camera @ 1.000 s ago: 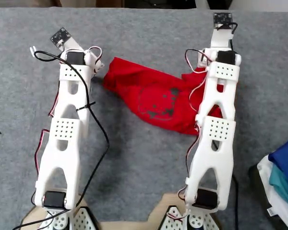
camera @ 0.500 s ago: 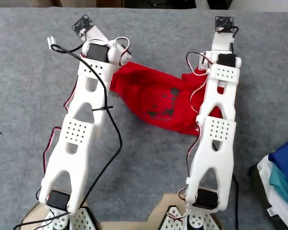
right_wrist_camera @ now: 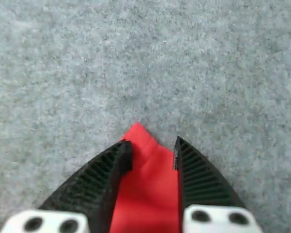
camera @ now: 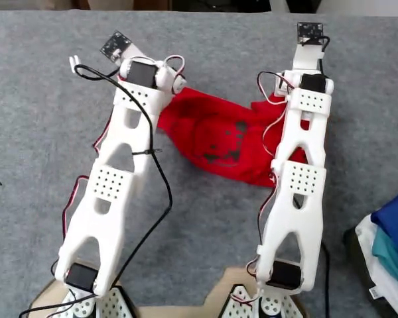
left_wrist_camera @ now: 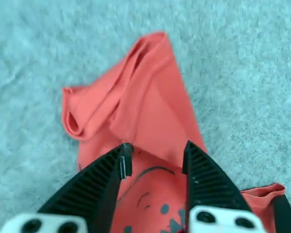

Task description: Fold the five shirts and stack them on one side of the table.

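High view: grey carpeted table [camera: 33,172]. One red shirt [camera: 212,136] lies crumpled in the middle of the far half, with a dark print on its upper face. The left arm [camera: 119,165] leans in from the near edge and its wrist covers the shirt's left end. The right arm [camera: 302,165] runs straight out from the near edge over the shirt's right end, and red shows through the gaps in its frame. At the right edge, well apart from the red shirt, sits a pile of cloth [camera: 393,238] with blue on top, teal under it and white lowest. A dark rim [camera: 350,250] shows just beside the pile; cannot tell whether this is a container holding it. Left wrist view: the left gripper [left_wrist_camera: 156,151] hangs over the red shirt, fingers spread apart and gripping nothing. The printed cloth lies below the gap. Beyond the tips a folded flap and a rolled edge of the shirt rest on the table. Right wrist view: the right gripper [right_wrist_camera: 152,148] has its fingers apart, with a pointed red corner of the shirt lying in the gap and poking just past the tips onto the grey surface.
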Action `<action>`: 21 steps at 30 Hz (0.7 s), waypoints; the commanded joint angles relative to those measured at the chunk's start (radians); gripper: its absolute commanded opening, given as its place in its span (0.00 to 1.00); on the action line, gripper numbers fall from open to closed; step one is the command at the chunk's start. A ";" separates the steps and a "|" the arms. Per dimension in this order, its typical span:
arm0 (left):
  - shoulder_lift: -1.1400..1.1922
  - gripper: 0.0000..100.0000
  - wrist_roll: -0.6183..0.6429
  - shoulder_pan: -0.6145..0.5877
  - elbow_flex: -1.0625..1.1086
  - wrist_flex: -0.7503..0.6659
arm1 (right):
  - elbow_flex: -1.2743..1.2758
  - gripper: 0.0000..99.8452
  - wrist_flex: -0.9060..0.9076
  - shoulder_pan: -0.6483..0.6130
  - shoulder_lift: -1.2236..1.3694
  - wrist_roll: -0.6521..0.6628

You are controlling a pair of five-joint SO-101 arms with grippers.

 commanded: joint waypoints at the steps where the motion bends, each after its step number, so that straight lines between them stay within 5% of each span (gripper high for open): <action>1: -0.067 0.19 0.040 0.014 0.072 -0.046 | -0.039 0.16 -0.020 0.008 -0.010 0.005; 9: -0.067 0.18 0.084 -0.021 0.210 -0.146 | -0.039 0.16 -0.020 0.008 -0.010 0.005; 21: -0.068 0.18 0.083 -0.061 0.121 -0.146 | -0.039 0.16 -0.021 0.007 -0.010 0.005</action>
